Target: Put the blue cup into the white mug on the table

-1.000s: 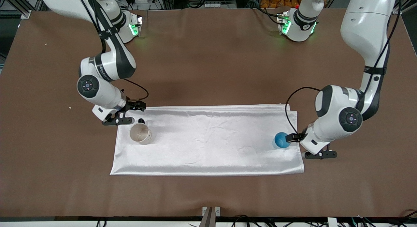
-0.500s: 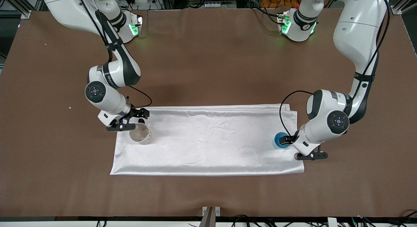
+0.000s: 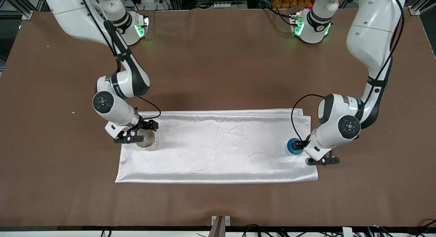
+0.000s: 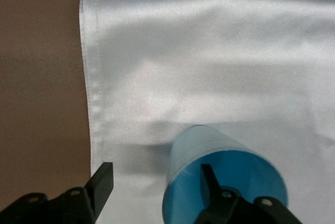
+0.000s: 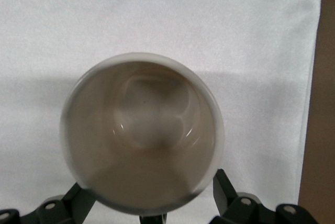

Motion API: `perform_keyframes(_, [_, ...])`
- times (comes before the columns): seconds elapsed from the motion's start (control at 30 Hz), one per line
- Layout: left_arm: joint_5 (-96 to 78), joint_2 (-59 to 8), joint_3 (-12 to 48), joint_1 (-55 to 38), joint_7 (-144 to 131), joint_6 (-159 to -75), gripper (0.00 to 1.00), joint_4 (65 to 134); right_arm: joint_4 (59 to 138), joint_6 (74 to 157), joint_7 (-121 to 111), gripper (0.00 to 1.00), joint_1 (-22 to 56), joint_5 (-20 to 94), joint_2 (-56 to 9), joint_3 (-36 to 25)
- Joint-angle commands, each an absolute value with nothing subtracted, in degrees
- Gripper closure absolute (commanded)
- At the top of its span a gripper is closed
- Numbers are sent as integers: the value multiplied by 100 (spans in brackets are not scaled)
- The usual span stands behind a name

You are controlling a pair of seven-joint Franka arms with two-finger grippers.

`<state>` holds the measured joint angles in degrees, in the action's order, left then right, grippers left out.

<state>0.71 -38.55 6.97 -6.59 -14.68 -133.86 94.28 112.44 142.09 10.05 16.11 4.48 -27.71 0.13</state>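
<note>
On the large brown matte tabletop (image 3: 218, 60) lies a white satin cloth (image 3: 218, 145), spread across the lower middle of the front view. At the cloth's end toward the left arm, seen at the lower right of the front view, stands the small round bright-blue plastic cup (image 3: 291, 146), upright and open at the top. The left gripper (image 3: 300, 145) is down at this cup with its fingers spread and not clenched: in the left wrist view one finger (image 4: 208, 179) reaches inside the cup (image 4: 220, 171) against its wall, while the other (image 4: 102, 182) stands apart outside it, over the cloth (image 4: 209, 51). At the cloth's other end, toward the right arm and at the lower left of the front view, stands the small white cylindrical mug (image 3: 150, 144), upright on the cloth. The right gripper (image 3: 144, 133) sits low over the mug, covering part of its mouth. In the right wrist view the mug's (image 5: 141, 135) cream inside fills the middle of the frame, and the two dark fingers (image 5: 222, 185) straddle its rim, spread wide and released, gripping nothing. Cup and mug are well apart, at the cloth's two ends.
</note>
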Motion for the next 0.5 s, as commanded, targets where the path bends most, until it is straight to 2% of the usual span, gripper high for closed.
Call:
perform_keyframes(0.0, [0, -3797, 677, -677, -1512, -13500, 86, 9510, 11092, 14396, 1055, 41, 1635, 554, -2962, 0])
perform_keyframes(0.07, [0, -3797, 677, -677, -1512, -13500, 100, 9510, 11092, 14396, 1055, 64, 1643, 545, -2962, 0])
perform_keyframes(0.17, [0, -3797, 677, -659, -1512, -13491, 100, 9501, 11092, 14405, 1055, 85, 1687, 554, -2962, 0])
perform_keyframes(0.3, [0, -3788, 677, -642, -1512, -13491, 100, 9501, 11092, 14405, 1055, 98, 1723, 554, -2962, 0])
perform_keyframes(0.47, [0, -3727, 677, -624, -1512, -13491, 100, 9501, 11092, 14396, 1055, 100, 1766, 554, -2962, 0])
